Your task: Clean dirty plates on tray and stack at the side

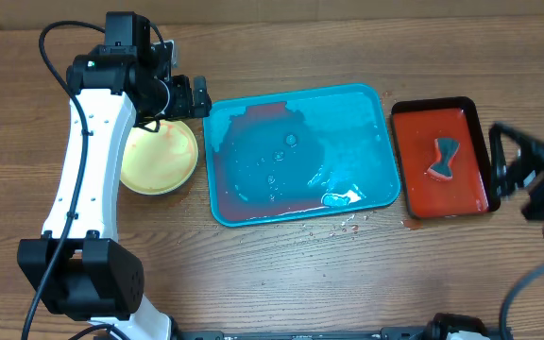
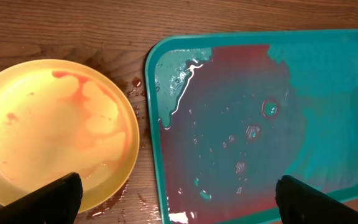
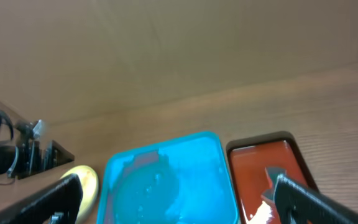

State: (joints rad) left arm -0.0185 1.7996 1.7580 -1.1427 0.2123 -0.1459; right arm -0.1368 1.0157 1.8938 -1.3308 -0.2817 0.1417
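A pale yellow plate [image 1: 159,159] smeared with red sauce lies on the wood just left of the turquoise tray [image 1: 357,123]. In the left wrist view the plate [image 2: 48,134] shows orange-red streaks. The tray [image 2: 328,93] holds no plate there, only a wet reddish film and droplets. My left gripper [image 1: 199,96] hangs open over the gap between the plate's far edge and the tray's far left corner, its fingers [image 2: 61,199] empty. At the table's right edge, beyond the red tray, my right gripper [image 1: 501,162] is open and empty. It looks across the tray [image 3: 166,186] toward the plate [image 3: 86,183].
A smaller red, dark-rimmed tray [image 1: 418,189] stands right of the turquoise one, with a blue-grey sponge [image 1: 444,158] lying in red liquid. Red drops [image 1: 348,227] spot the wood by the turquoise tray's front edge. A cardboard wall [image 3: 166,56] runs behind the table.
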